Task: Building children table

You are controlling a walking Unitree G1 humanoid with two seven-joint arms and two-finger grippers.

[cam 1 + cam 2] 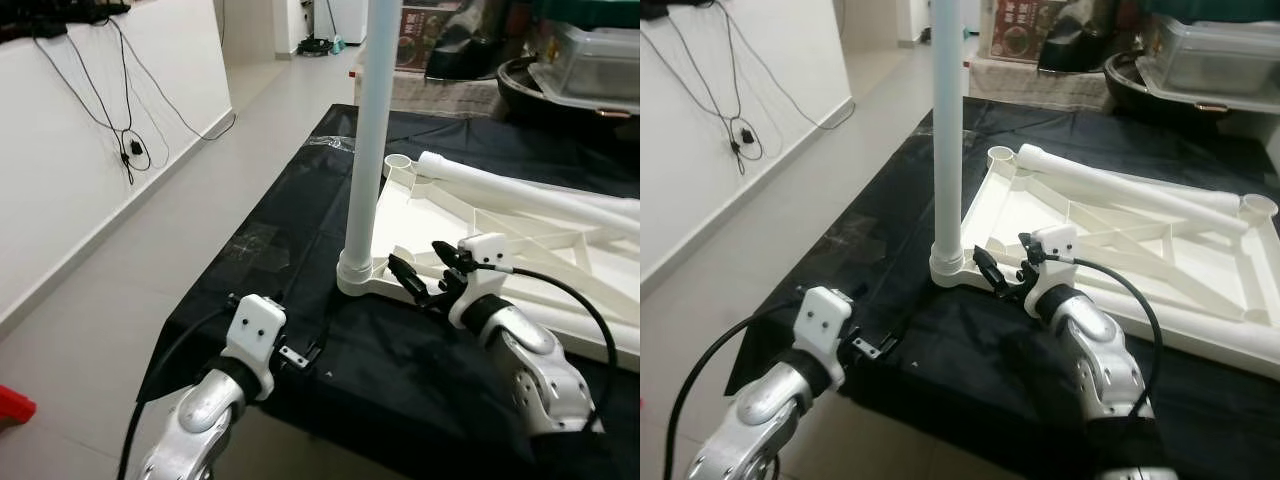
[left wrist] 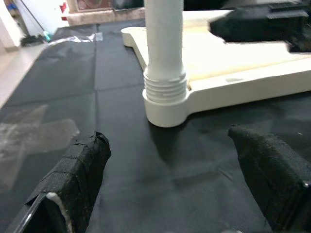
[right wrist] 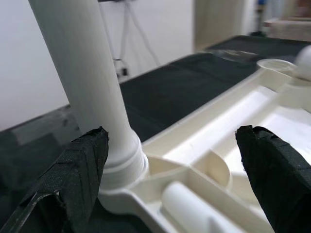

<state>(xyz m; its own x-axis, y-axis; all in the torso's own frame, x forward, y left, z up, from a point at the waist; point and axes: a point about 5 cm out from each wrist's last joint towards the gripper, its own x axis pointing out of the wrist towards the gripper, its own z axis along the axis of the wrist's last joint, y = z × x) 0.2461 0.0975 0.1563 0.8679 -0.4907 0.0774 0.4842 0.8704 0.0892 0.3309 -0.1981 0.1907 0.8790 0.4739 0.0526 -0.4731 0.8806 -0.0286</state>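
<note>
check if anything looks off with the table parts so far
Mostly fine. The upright leg stands straight, but threads show above its corner socket, so it may not be fully screwed in. Two more legs lie loose across the upturned tabletop.

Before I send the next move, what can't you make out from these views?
- Upright leg: top cut off by the eye views' upper edge.
- Thread seating in the corner socket: depth hidden inside it.
- Tabletop: right side cut off in the left eye view.
- Right gripper: contact with the tabletop unclear.
</note>
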